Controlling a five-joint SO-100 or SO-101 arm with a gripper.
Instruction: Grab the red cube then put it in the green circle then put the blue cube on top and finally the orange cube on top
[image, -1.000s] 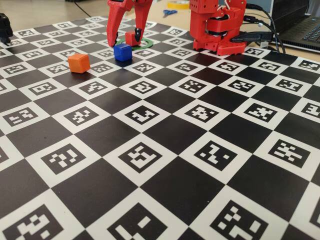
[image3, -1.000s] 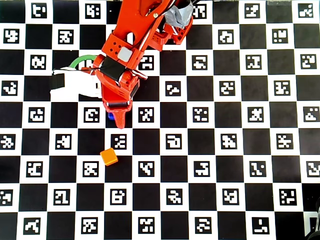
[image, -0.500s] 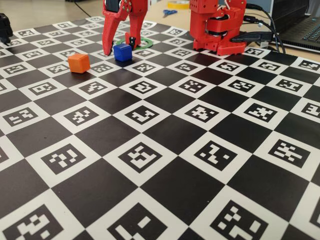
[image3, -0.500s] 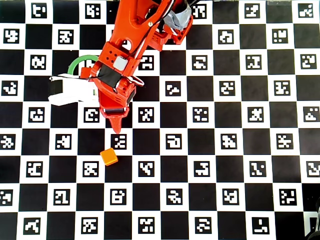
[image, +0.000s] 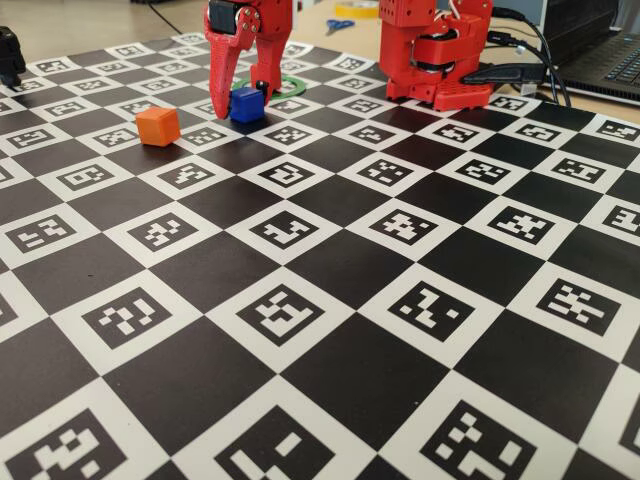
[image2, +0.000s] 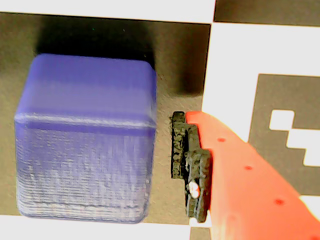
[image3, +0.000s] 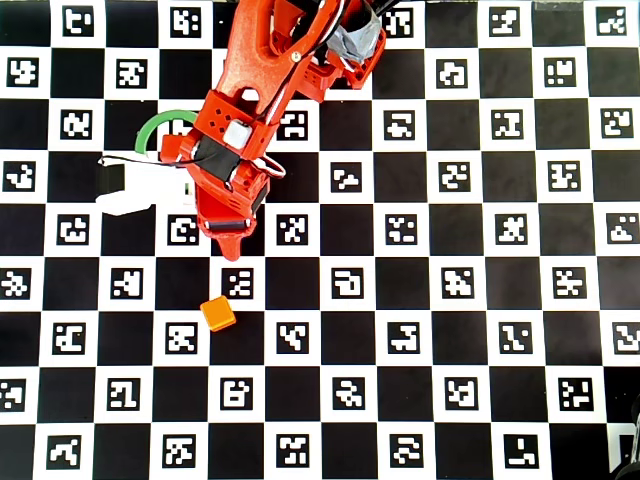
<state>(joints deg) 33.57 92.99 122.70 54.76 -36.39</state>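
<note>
The end effector (image: 240, 103) stands open astride the blue cube (image: 246, 104), fingers low on either side, evidently to clamp it. The cube sits on the desk (image: 420, 300) just before the green circle (image: 290, 84); the orange cube (image: 157, 126) waits nearby.

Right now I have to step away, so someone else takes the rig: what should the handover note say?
Gripper: open, lowered around the blue cube, fingers either side; the wrist view shows a gap beside the one finger in view.
Blue cube: on the board, near the green circle.
Orange cube: on the board, untouched.
Red cube: hidden behind the arm now, so check that it is in the circle.
Left: stack blue, then orange.
</note>
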